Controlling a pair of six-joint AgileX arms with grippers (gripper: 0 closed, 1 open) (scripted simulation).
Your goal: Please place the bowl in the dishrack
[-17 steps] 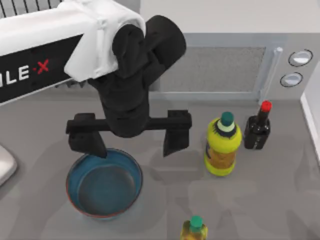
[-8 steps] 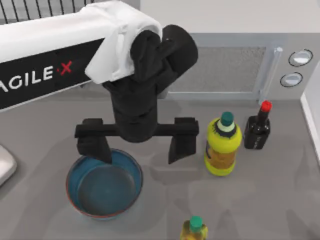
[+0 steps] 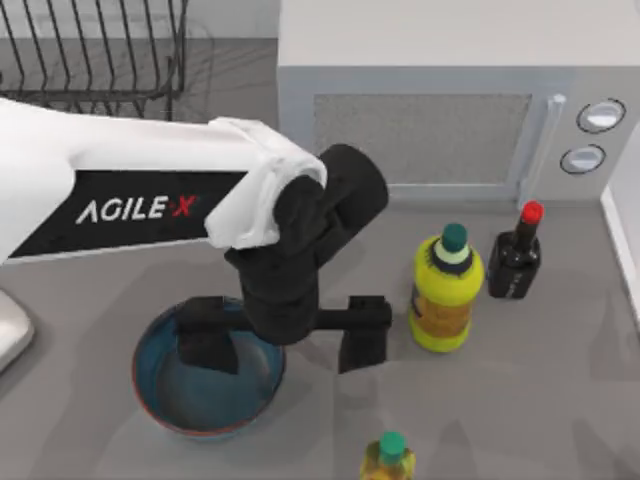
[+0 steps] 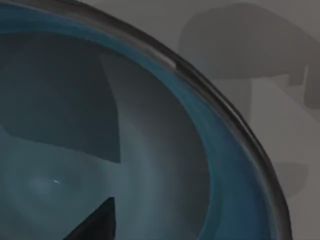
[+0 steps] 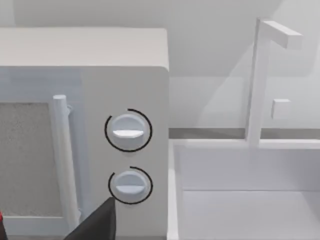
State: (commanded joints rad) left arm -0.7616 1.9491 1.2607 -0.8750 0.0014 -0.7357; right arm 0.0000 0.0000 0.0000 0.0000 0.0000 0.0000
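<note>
Bowl [image 3: 165,395]: round, deep blue, thin reddish-brown rim, greyish inner bottom; upright on the grey counter [image 3: 560,400], directly under the left gripper [image 3: 285,345].

Left gripper: black, two fingers spread wide apart, holding nothing. One finger [image 3: 208,345] sits inside the bowl; the other is outside the rim, over the counter, so the gripper straddles the bowl's wall.

Dishrack [image 3: 100,55]: dark wire frame with thin upright bars, well behind the left gripper, beyond the white arm.

Yellow bottle [image 3: 445,290]: green cap, just beside the gripper's outer finger. Dark bottle with red cap [image 3: 516,255]: beyond the yellow one. A second green-capped bottle [image 3: 388,460] stands near the gripper's front.

Left wrist view: close on the bowl's [image 4: 150,150] blue interior, dark rim edge, and the finger shadows inside.

Right wrist view: microwave [image 5: 125,90] with two round dials and a white sink basin [image 5: 240,200] with tap; a dark fingertip of the right gripper, state not discernible.
</note>
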